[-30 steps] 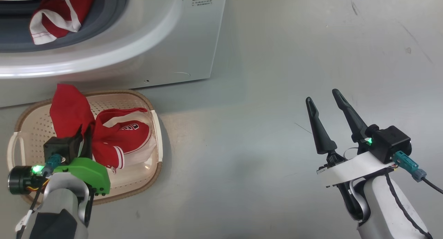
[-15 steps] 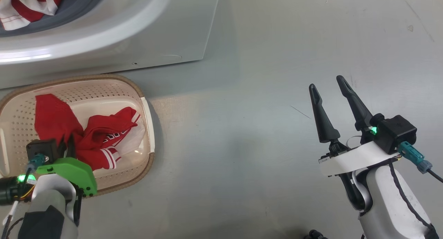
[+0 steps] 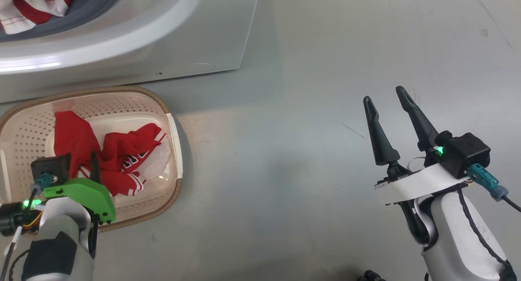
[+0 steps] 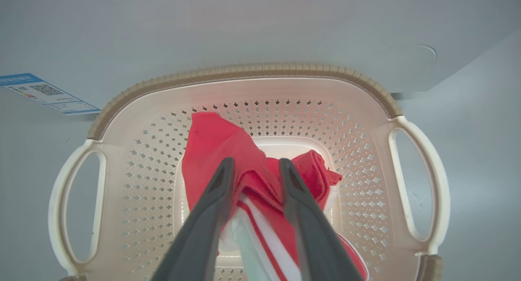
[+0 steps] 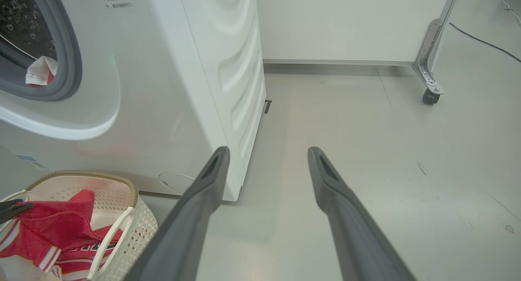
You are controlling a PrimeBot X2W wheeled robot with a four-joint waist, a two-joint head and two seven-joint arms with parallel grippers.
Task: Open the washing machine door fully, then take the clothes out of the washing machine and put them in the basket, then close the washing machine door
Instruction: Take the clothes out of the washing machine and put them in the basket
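Observation:
The cream basket (image 3: 163, 106) (image 4: 244, 69) stands on the floor against the front of the white washing machine (image 3: 183, 41) (image 5: 183, 90). Red clothes (image 3: 122, 159) (image 4: 211, 142) with white stripes lie heaped in the basket. My left gripper (image 4: 255, 163) hangs over them, open, with red fabric lying between and under its fingers. More red and white clothes (image 3: 24, 8) (image 5: 38, 71) spill over the grey rubber ring (image 3: 81, 12) of the drum. My right gripper (image 3: 384, 94) (image 5: 268, 149) is open and empty above bare floor to the right. The washing machine door is out of view.
Grey floor stretches to the right of the machine. A metal frame leg on a caster (image 5: 427, 69) and a dark cable (image 5: 480, 41) lie at the far right near the wall. A blue label (image 4: 44, 92) is on the machine's front.
My left gripper's fingers have parted and the red garment has slumped into the basket. The head camera tilted down a second ago. The right arm has barely moved.

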